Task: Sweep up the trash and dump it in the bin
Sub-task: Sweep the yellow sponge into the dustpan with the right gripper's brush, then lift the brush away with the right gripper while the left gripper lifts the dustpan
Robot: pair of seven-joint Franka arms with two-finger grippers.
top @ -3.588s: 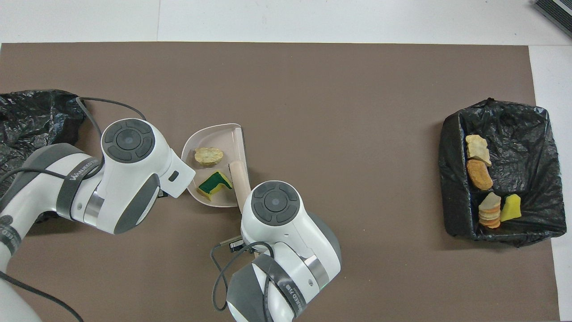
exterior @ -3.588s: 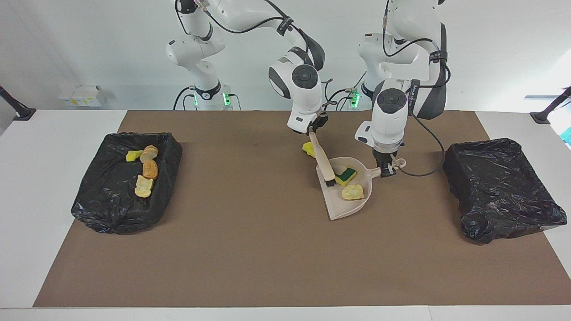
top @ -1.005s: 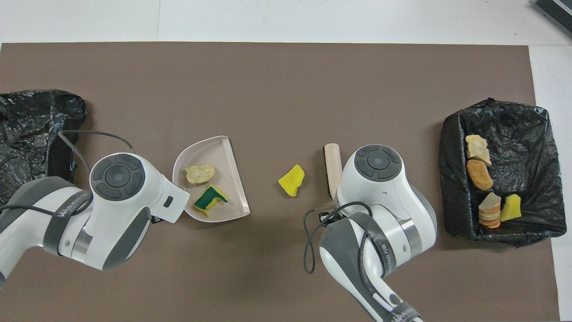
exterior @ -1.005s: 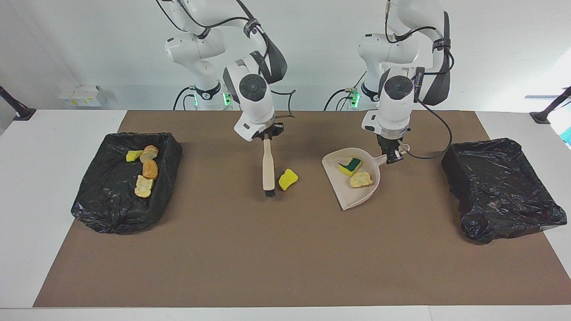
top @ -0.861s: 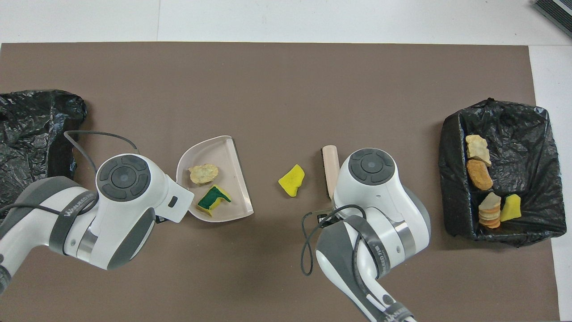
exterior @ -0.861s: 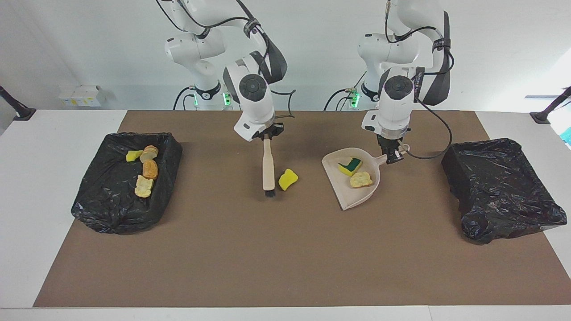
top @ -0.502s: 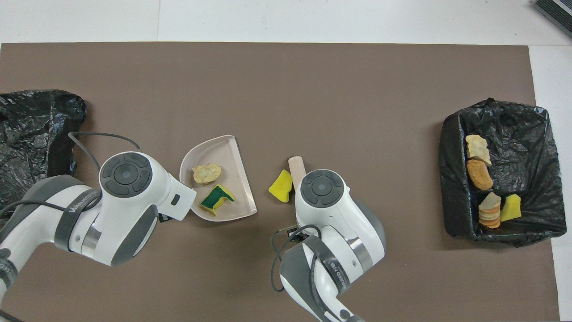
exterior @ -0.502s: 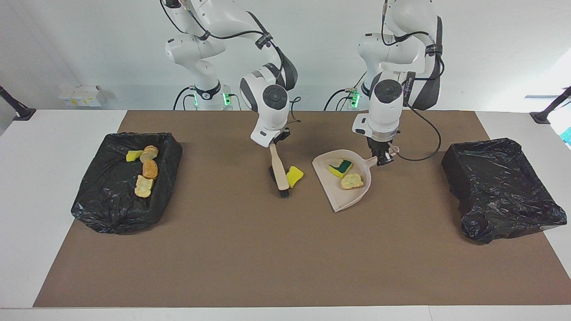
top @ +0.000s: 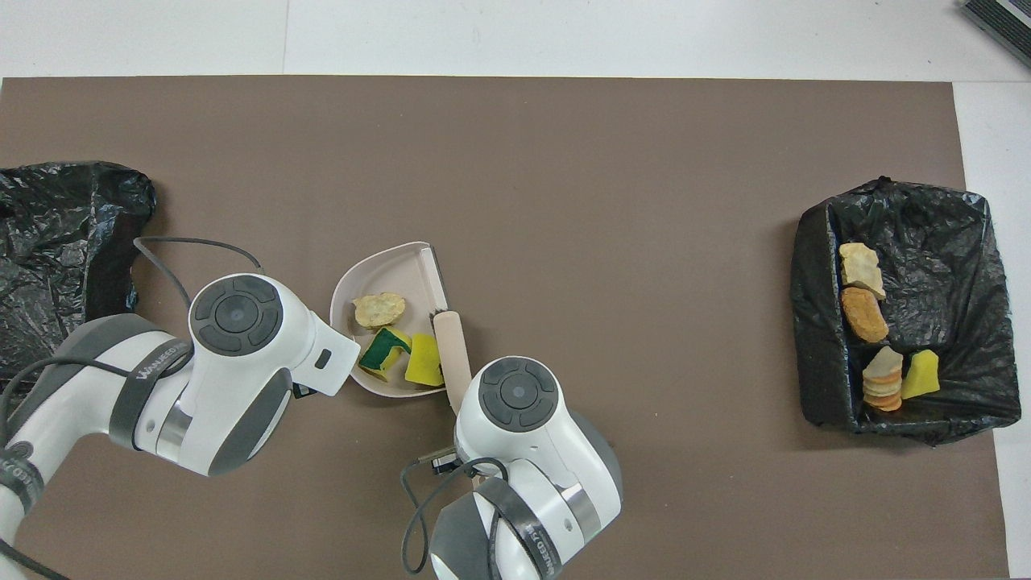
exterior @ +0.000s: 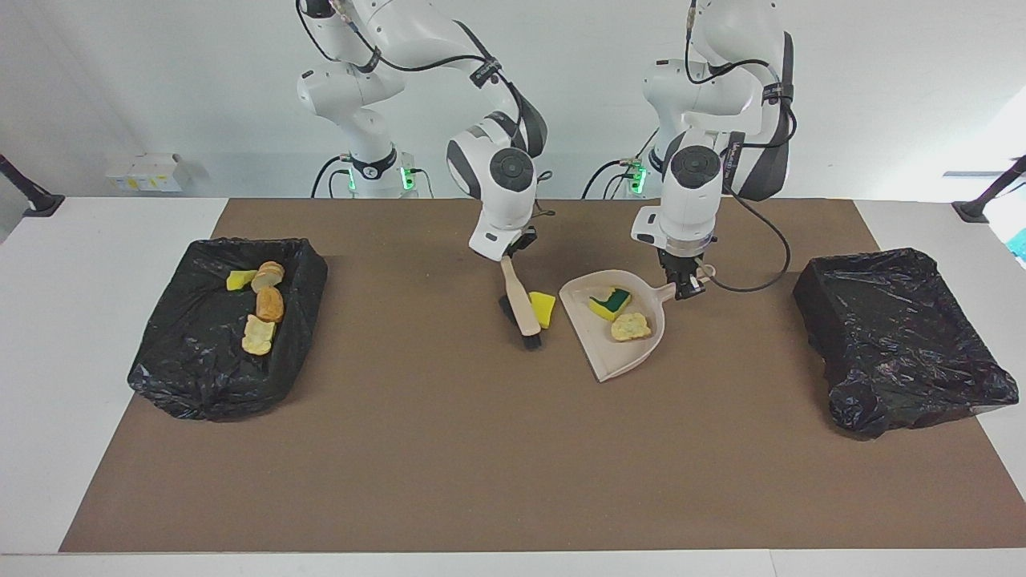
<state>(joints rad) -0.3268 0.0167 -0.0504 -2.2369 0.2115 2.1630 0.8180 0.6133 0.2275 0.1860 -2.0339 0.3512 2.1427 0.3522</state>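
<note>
Right gripper (exterior: 513, 250) clamped on brush (exterior: 521, 308); left gripper (exterior: 685, 284) clamped on dustpan (exterior: 621, 361) handle; yellow scrap (exterior: 543, 308) just below right fingers, against bristles, at pan lip; best pushed low and fully in, pan kept flat.

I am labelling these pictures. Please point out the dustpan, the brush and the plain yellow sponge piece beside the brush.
dustpan (exterior: 617, 361): facing view, bare floor near its lip.
brush (exterior: 519, 303): facing view, middle of handle.
yellow sponge piece (top: 422, 361): overhead view, its top face.
</note>
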